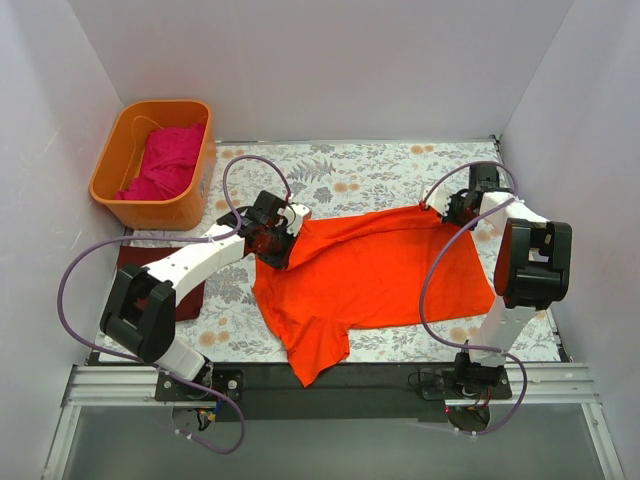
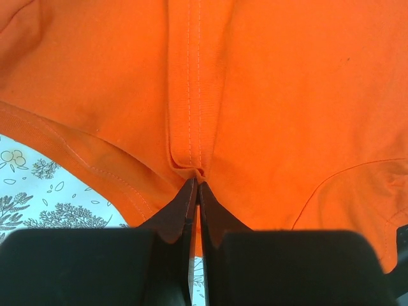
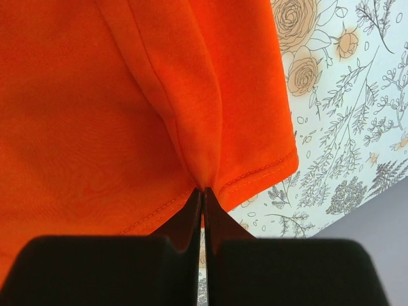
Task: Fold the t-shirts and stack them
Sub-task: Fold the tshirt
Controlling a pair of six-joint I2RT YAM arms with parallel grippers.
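maroon t-shirt [image 1: 133,257]: mostly hidden under left arm [image 1: 190,258] | orange-red t-shirt [image 2: 287,95]: cut off by wrist-view edges | magenta-pink t-shirt [image 1: 165,160]: apparently part-hidden inside tub [image 1: 150,212]

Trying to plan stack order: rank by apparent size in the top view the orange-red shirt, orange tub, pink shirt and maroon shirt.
1. orange-red shirt, spread out
2. orange tub
3. pink shirt, bunched in the tub
Unranked: maroon shirt, partly hidden under the left arm.
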